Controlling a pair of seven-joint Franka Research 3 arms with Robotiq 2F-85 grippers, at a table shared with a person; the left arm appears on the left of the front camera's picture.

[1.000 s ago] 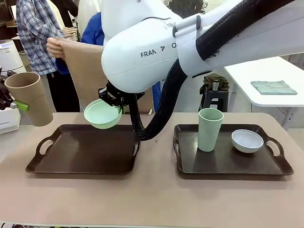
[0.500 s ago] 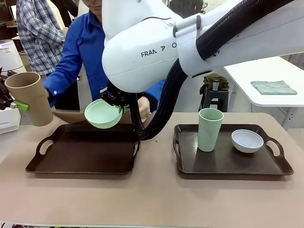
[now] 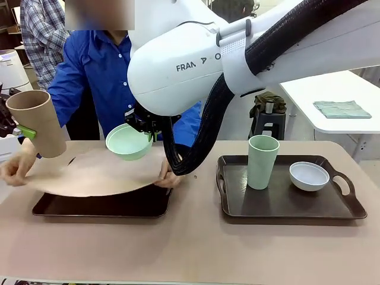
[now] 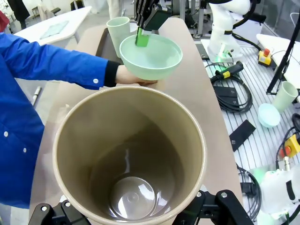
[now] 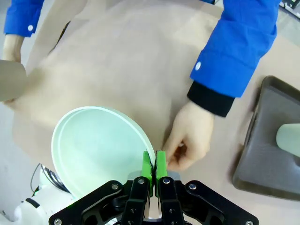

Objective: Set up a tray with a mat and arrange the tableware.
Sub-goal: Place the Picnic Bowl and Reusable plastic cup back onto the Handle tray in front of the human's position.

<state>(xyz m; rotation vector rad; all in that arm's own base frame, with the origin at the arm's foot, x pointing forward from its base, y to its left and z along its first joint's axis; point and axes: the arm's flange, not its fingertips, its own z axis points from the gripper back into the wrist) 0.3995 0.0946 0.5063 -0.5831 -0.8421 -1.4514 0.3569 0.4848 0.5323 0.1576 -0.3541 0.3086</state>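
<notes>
Two cups out there, a tan cup (image 3: 37, 122) and a pale green cup (image 3: 263, 161); two bowls, a mint-green bowl (image 3: 128, 142) and a white bowl (image 3: 309, 176); two dark trays, left tray (image 3: 101, 205) and right tray (image 3: 279, 203); one mat (image 3: 101, 172).

Mat (image 3: 98, 173) and person's hands (image 3: 16, 169) over left tray (image 3: 101, 205)

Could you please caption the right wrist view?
Right gripper pinches the mint bowl; a hand holds the mat below.

Tan cup (image 3: 37, 122), mint bowl (image 3: 127, 143) aloft (mat (image 3: 101, 175) below bowl); green cup (image 3: 262, 161), white bowl (image 3: 309, 176) on right tray (image 3: 285, 205)
</notes>
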